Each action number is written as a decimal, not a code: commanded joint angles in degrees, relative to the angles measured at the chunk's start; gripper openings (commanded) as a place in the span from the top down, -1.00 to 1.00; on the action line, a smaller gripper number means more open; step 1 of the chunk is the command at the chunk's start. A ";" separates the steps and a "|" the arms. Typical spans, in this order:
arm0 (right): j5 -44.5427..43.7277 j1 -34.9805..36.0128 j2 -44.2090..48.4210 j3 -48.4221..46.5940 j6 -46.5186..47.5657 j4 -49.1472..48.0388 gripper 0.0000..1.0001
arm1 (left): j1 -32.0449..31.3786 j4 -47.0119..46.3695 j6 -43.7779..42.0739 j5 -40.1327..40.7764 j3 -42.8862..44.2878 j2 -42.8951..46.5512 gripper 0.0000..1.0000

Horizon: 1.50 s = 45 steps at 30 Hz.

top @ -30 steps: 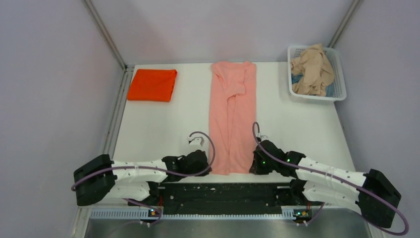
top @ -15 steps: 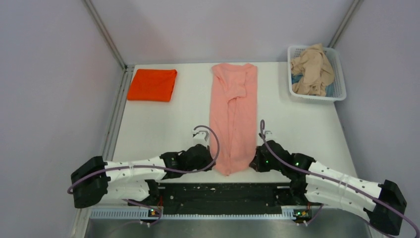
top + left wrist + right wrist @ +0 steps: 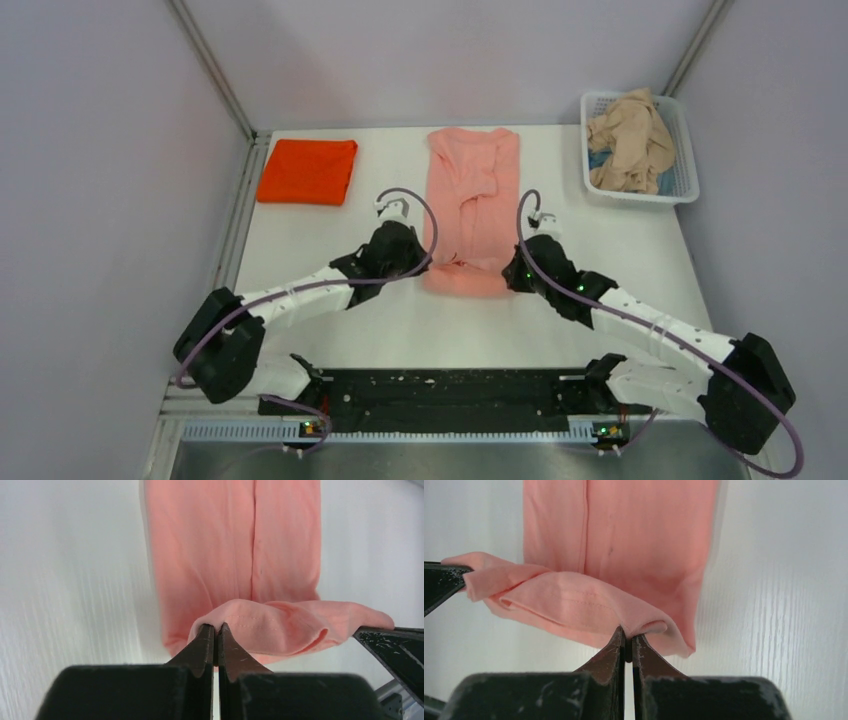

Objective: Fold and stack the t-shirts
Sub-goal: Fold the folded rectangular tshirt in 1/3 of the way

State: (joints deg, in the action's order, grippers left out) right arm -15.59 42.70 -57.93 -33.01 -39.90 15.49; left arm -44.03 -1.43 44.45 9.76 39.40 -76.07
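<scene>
Both arms had carried the near hem of the salmon-pink t-shirt (image 3: 470, 195) up from the table's (image 3: 330, 310) near edge, so the lengthwise fold looked roughly half done. The left gripper (image 3: 216, 628) and right gripper (image 3: 626, 634) were each clenched on a lifted hem corner. The shirt lay mid-table with its collar near the far edge and bare table on both sides. The folded orange-red t-shirt (image 3: 307, 171) was well apart at far left.

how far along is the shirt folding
Done: the orange shirt lies folded far left. In hand: the left fingers and right fingers pinch the near hem of the pink shirt, folded back over itself. Left: the beige shirt, crumpled in the basket, then stacking.
</scene>
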 commanded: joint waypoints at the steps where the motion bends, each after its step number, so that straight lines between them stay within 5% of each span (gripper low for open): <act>1: 0.59 -4.83 -5.65 -6.80 4.92 -8.35 1.00 | 4.60 -3.58 -4.16 -4.56 9.03 -6.12 1.00; 14: 8.66 -16.98 -25.94 -19.39 9.86 -16.46 1.00 | 13.73 4.63 -10.43 -8.53 31.01 -24.83 1.00; 27: 12.77 -22.97 -39.49 -26.95 11.24 -20.14 1.00 | 18.72 6.58 -13.53 -17.12 43.16 -38.46 1.00; 33: 12.17 -23.91 -43.69 -28.73 10.92 -21.57 0.98 | 20.00 6.65 -13.87 -20.14 46.20 -42.93 0.65; 37: 12.34 -24.58 -45.44 -31.29 11.19 -21.40 0.54 | 20.84 6.40 -14.40 -22.30 47.96 -43.69 0.00; 38: 12.36 -24.66 -45.38 -32.12 11.39 -21.15 0.23 | 21.03 6.94 -14.47 -22.47 48.64 -43.41 -0.27; 39: 12.72 -24.60 -45.09 -32.72 11.88 -20.74 -0.22 | 21.11 7.55 -14.52 -22.39 49.08 -42.88 -0.91; 40: 13.27 -24.61 -44.70 -33.22 12.25 -20.25 -0.58 | 21.17 7.89 -14.81 -22.29 49.19 -42.05 -0.97; 42: 14.10 -24.62 -42.91 -32.44 12.41 -20.21 -0.95 | 21.09 8.37 -15.08 -22.39 48.18 -39.47 -0.97; 45: 14.95 -24.60 -38.47 -28.15 12.32 -21.22 -0.98 | 21.12 6.66 -14.10 -23.06 43.00 -34.60 -0.97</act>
State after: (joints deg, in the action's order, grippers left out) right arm -2.24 18.44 -102.67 -63.00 -28.21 -3.31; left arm -23.16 7.51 30.33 -11.49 85.60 -119.17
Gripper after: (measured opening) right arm 0.982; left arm 0.985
